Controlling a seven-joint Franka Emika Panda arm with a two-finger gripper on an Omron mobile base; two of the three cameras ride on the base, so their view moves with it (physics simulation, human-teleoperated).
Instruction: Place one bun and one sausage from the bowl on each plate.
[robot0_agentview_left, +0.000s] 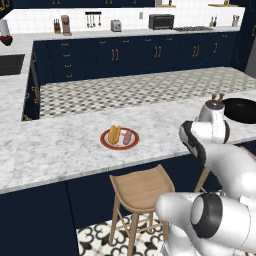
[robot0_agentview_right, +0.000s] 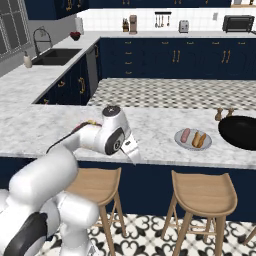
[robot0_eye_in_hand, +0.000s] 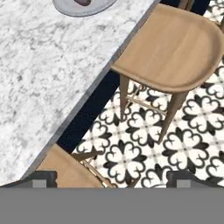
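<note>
The end effector (robot0_eye_in_hand: 112, 179) is seen with its fingertips (robot0_eye_in_hand: 41, 178) standing wide apart and nothing between them; it looks down past the edge of the worktop (robot0_agentview_left: 60, 145) at a wooden stool (robot0_eye_in_hand: 175, 48) and the patterned floor.

Taking the black bowl (robot0_agentview_right: 240, 131) as the landmark: the grey plate (robot0_agentview_right: 193, 140) lies just beside the bowl on the worktop, carrying one sausage (robot0_agentview_right: 186, 135) and one bun (robot0_agentview_right: 199, 140) lying next to each other. The red-rimmed plate (robot0_agentview_left: 119, 138) lies well apart from the bowl, along the same worktop, and also carries a bun (robot0_agentview_left: 114, 134) and a sausage (robot0_agentview_left: 127, 137). Two small shakers (robot0_agentview_right: 224, 113) stand just behind the bowl.

Both plates appear filled, so the task is judged done or nearly so; the bowl appears empty. The main risk is judged to lie in the arm's own movement: the end effector hangs off the worktop edge near the grey plate, and a low sweep back over the worktop could strike that plate's rim and roll the bun or sausage off. The stool below could also be clipped if the arm is lowered.
</note>
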